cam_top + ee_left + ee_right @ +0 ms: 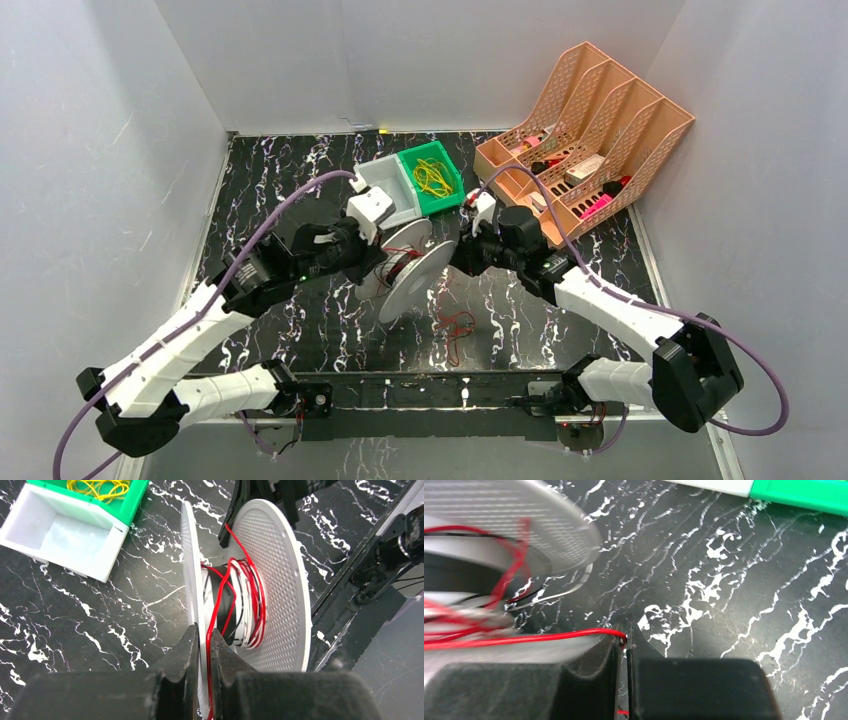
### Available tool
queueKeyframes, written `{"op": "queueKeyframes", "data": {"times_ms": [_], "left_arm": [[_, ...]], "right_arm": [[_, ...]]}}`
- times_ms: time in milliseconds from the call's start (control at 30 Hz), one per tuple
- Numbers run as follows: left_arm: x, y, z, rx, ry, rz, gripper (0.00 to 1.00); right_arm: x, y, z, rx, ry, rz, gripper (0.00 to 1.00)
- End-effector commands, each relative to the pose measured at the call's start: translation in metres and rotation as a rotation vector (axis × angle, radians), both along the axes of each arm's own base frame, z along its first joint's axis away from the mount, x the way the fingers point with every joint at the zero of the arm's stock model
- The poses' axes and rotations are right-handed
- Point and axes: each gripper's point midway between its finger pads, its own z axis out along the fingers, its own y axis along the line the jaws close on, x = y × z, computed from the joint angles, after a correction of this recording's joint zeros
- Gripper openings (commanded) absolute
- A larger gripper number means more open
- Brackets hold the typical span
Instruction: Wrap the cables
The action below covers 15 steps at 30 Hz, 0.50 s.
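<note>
Winding in hand: the left jaws clamp the rim of the spool (280,575), its hub carrying several turns of red wire (260,605), while the right jaws, seemingly almost closed, pinch the wire's free run beside it; the next turn likely needs steady tension.

Centre of the bench (300,330): blocked by the raised, tilted spool (405,268). The left claw (202,640) is clamped on one flange; the right claw (624,645) sits beside the other, pinching the red cable (457,328).

Behind the spool: white bin (385,185) and green bin (432,178), side by side and near.

Far right corner: file organiser (585,130).

In front of the spool: cable slack lies on the bench.

Passable: bare bench at far left and near right.
</note>
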Motion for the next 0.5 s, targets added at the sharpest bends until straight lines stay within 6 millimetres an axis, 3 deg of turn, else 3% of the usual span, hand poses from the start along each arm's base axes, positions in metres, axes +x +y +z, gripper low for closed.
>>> {"op": "queueKeyframes", "data": {"times_ms": [0, 233, 467], "left_arm": [[-0.036, 0.001, 0.088, -0.248, -0.102, -0.122, 0.0], [-0.03, -0.001, 0.092, -0.259, -0.115, -0.094, 0.0], [-0.015, 0.004, 0.098, -0.268, -0.148, -0.014, 0.0]], "right_arm": [[0.024, -0.033, -0.038, -0.049, 0.05, -0.175, 0.17], [0.014, -0.019, -0.032, 0.055, 0.061, -0.117, 0.18], [0.001, -0.007, -0.026, 0.145, 0.079, -0.046, 0.26]]}}
